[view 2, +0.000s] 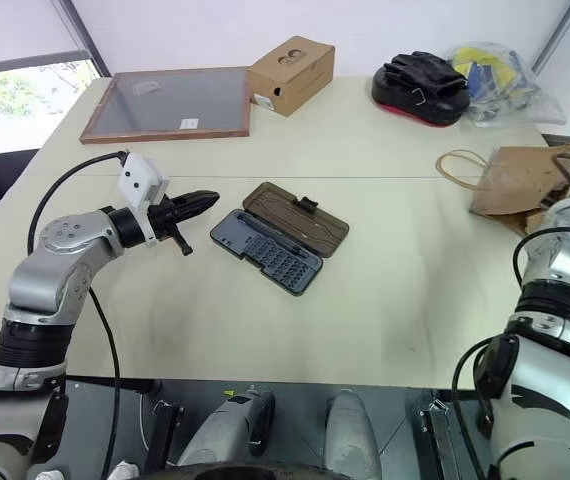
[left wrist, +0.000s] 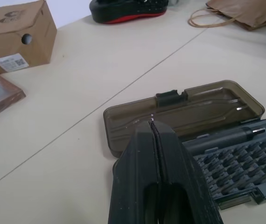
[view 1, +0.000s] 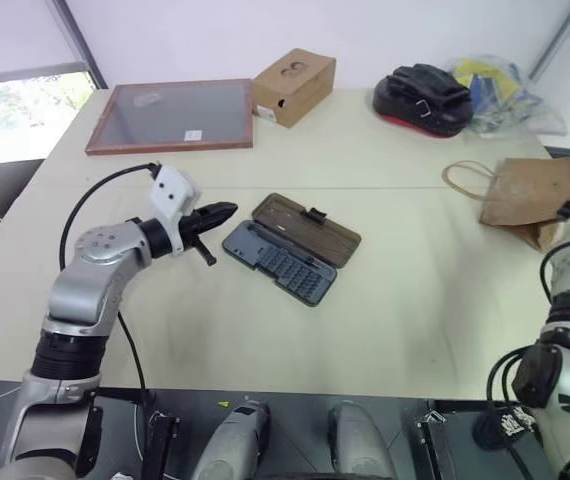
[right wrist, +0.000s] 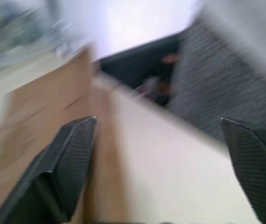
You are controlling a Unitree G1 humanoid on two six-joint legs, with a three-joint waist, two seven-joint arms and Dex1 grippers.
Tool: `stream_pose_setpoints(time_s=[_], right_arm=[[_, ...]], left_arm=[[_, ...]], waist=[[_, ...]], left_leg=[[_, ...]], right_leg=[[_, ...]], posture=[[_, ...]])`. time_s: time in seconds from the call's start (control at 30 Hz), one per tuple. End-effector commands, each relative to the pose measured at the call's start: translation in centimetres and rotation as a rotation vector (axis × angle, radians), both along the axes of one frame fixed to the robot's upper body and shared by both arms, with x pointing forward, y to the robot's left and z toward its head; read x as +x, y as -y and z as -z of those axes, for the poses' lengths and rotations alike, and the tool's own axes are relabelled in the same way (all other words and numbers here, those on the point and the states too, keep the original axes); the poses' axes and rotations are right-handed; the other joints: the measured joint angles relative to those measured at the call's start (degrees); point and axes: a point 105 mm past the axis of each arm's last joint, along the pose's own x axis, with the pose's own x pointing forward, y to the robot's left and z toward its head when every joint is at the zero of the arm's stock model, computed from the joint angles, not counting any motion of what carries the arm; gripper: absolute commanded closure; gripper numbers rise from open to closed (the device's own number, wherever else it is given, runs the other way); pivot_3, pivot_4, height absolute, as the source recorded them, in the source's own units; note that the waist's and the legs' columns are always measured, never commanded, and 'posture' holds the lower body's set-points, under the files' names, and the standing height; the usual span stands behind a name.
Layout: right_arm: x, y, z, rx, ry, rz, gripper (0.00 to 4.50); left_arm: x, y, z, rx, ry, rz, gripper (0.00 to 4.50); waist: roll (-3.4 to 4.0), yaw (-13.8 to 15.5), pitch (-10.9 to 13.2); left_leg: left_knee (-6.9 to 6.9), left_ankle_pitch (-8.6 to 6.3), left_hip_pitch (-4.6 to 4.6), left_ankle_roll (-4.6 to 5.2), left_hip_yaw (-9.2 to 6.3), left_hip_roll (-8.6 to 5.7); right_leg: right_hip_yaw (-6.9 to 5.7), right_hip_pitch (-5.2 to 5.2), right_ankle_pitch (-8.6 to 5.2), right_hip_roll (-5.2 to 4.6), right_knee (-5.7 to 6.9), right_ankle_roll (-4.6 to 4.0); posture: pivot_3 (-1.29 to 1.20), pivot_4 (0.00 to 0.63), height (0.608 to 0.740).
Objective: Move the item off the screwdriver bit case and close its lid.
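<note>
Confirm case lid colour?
Translucent smoky brown lid with a black latch; clearest in the left wrist view.

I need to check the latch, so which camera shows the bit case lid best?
The left wrist view: the lid lies open and close up, its latch facing the camera beyond the shut left gripper. Both eye views show it smaller, mid-table; the right wrist view faces the paper bag.

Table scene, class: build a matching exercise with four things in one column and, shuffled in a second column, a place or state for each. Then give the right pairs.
Things
1. paper bag
2. lid
3. left gripper
4. right gripper

States or places
A. fingers pressed together, beside the case
B. lying near the table's right edge, off the case
C. folded back flat on the table
D. fingers spread wide, holding nothing

Pairs: 1-B, 2-C, 3-A, 4-D
</note>
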Motion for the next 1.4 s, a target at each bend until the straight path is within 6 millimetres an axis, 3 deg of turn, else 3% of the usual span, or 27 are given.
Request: stream_pose_setpoints(time_s=[0.03, 0.1, 0.17, 0.3, 0.37, 0.5, 0.7, 0.8, 1.0, 1.4], right_arm=[[-2.0, -0.2, -8.7, -0.287, 0.184, 0.062, 0.06], [-1.8, -1.8, -11.5, -0.399, 0.238, 0.015, 0.06], [-0.2, -4.6, -13.6, -0.458, 0.286, -0.126, 0.06], [3.4, -10.7, -14.9, -0.462, 0.302, -0.473, 0.06], [5.4, -14.1, -13.8, -0.442, 0.219, -0.674, 0.06], [7.5, -19.5, -10.8, -0.374, 0.064, -1.020, 0.06], [7.1, -26.0, -5.1, -0.404, -0.254, -1.443, 0.06], [6.5, -27.8, -2.8, -0.421, -0.366, -1.560, 0.06], [5.3, -30.1, 0.0, -0.397, -0.470, -1.709, 0.06], [4.8, -32.9, 3.4, -0.282, -0.510, -1.784, 0.06]], left_arm=[[0.1, 0.0, -1.2, -0.014, 0.052, 0.002, 4.50], [0.1, -0.1, -1.2, -0.016, 0.049, 0.000, 4.50], [0.2, -0.3, -1.3, -0.018, 0.047, -0.003, 4.50], [0.6, -0.6, -1.3, -0.018, 0.045, -0.009, 4.50], [0.9, -0.8, -1.4, -0.019, 0.044, -0.010, 4.50], [1.3, -0.9, -1.6, -0.024, 0.039, -0.004, 4.50], [1.9, -1.1, -1.5, -0.013, 0.029, 0.010, 4.50], [2.1, -1.1, -1.5, -0.011, 0.028, 0.013, 4.50], [2.0, -1.1, -1.4, -0.003, 0.025, 0.019, 4.50], [1.8, -1.0, -1.0, 0.001, 0.016, 0.017, 4.50]], waist=[[0.08, -0.14, 0.01], [0.20, -0.42, 0.02], [0.20, -1.15, 0.02], [0.17, -2.02, 0.03], [0.17, -2.01, 0.02], [0.16, -1.47, 0.04], [0.14, -1.09, 0.05], [0.13, -1.17, 0.06], [0.12, -1.37, 0.06], [0.12, -1.34, 0.06]], left_leg=[[0.00, 0.00, 0.00, 0.00, 0.02, 0.00], [0.00, -0.01, 0.00, 0.01, 0.07, 0.01], [-0.01, -0.01, 0.03, 0.01, 0.09, 0.08], [-0.01, -0.02, 0.10, 0.03, 0.16, 0.31], [0.00, -0.02, 0.11, 0.03, 0.14, 0.34], [0.00, -0.02, 0.09, 0.03, 0.13, 0.29], [-0.01, -0.02, 0.04, 0.02, 0.07, 0.23], [-0.01, -0.02, 0.04, 0.02, 0.05, 0.23], [-0.01, -0.02, 0.04, 0.02, 0.05, 0.24], [0.00, -0.02, 0.04, 0.02, 0.03, 0.25]], right_leg=[[0.02, -0.02, 0.00, 0.00, 0.01, 0.00], [0.05, -0.04, 0.00, 0.01, 0.01, 0.01], [0.06, -0.03, 0.00, 0.09, 0.02, 0.01], [0.05, 0.00, 0.08, 0.25, 0.01, -0.11], [0.04, 0.01, 0.09, 0.27, 0.01, -0.13], [0.05, 0.00, 0.11, 0.24, 0.00, -0.11], [0.02, -0.01, 0.14, 0.20, -0.07, -0.06], [0.01, -0.01, 0.15, 0.21, -0.06, -0.05], [0.02, -0.04, 0.15, 0.21, -0.05, -0.04], [0.02, -0.05, 0.16, 0.21, -0.03, -0.05]], posture=[[0.00, 0.150, 0.740], [0.00, 0.150, 0.740], [0.00, 0.150, 0.740], [0.00, 0.150, 0.740], [0.00, 0.150, 0.740], [0.00, 0.150, 0.740], [0.00, 0.150, 0.740], [0.00, 0.150, 0.740], [0.00, 0.150, 0.740], [0.00, 0.150, 0.740]])
